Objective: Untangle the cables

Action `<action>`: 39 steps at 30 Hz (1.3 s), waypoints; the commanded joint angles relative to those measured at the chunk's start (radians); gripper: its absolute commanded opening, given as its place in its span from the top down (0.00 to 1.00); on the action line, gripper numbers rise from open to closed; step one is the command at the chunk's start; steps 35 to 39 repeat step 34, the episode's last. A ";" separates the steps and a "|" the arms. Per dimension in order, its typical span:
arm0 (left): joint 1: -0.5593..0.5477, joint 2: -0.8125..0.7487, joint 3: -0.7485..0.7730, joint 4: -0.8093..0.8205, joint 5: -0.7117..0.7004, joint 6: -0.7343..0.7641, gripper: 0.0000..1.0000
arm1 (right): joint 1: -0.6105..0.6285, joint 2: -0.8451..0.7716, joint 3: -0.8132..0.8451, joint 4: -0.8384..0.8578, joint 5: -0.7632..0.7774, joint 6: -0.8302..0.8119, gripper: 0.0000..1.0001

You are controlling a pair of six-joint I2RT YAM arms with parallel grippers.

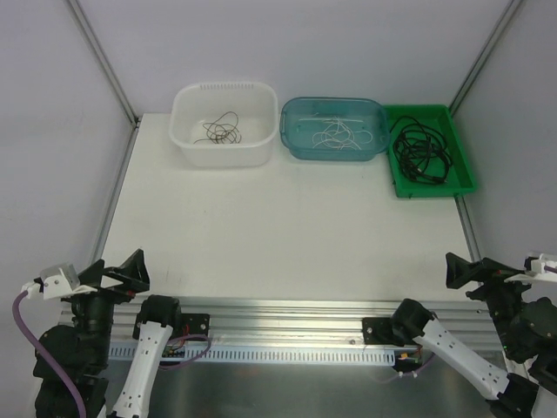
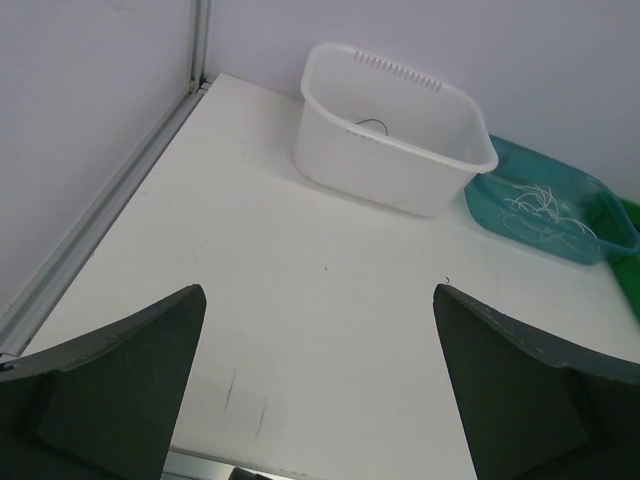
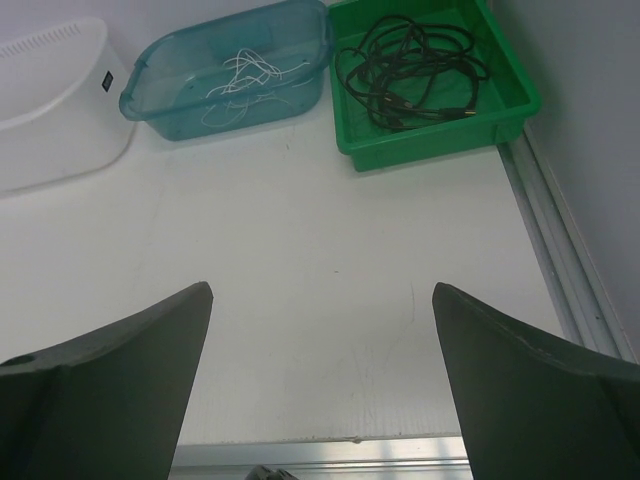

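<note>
I have both arms parked at the near edge of the desk (image 1: 287,235). The left gripper (image 1: 117,274) and the right gripper (image 3: 320,288) stand wide apart and hold nothing.

The cables lie well apart at the far edge, one to a container:
- The thin dark cable (image 1: 220,131) is coiled in the white basin (image 1: 187,96).
- The white cable (image 1: 335,132) is in the teal bin (image 1: 291,113).
- The black cable (image 3: 410,70) is in the green tray (image 3: 515,100).

They look sorted already. If one needs handling, the black cable lies ahead and right of the right gripper, its bundle running along the tray. The left arm is nearer the basin.
</note>
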 commanded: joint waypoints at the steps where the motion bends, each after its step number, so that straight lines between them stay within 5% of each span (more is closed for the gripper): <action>1: -0.007 -0.128 -0.007 -0.013 -0.072 0.004 0.01 | -0.001 -0.076 0.020 -0.047 0.011 -0.016 0.03; 10: -0.007 -0.164 -0.033 -0.033 -0.115 -0.056 0.01 | 0.001 -0.180 0.014 -0.066 0.008 -0.010 0.03; 39: -0.007 -0.164 -0.078 -0.038 -0.109 -0.097 0.01 | 0.018 -0.148 -0.022 -0.015 -0.009 -0.036 0.03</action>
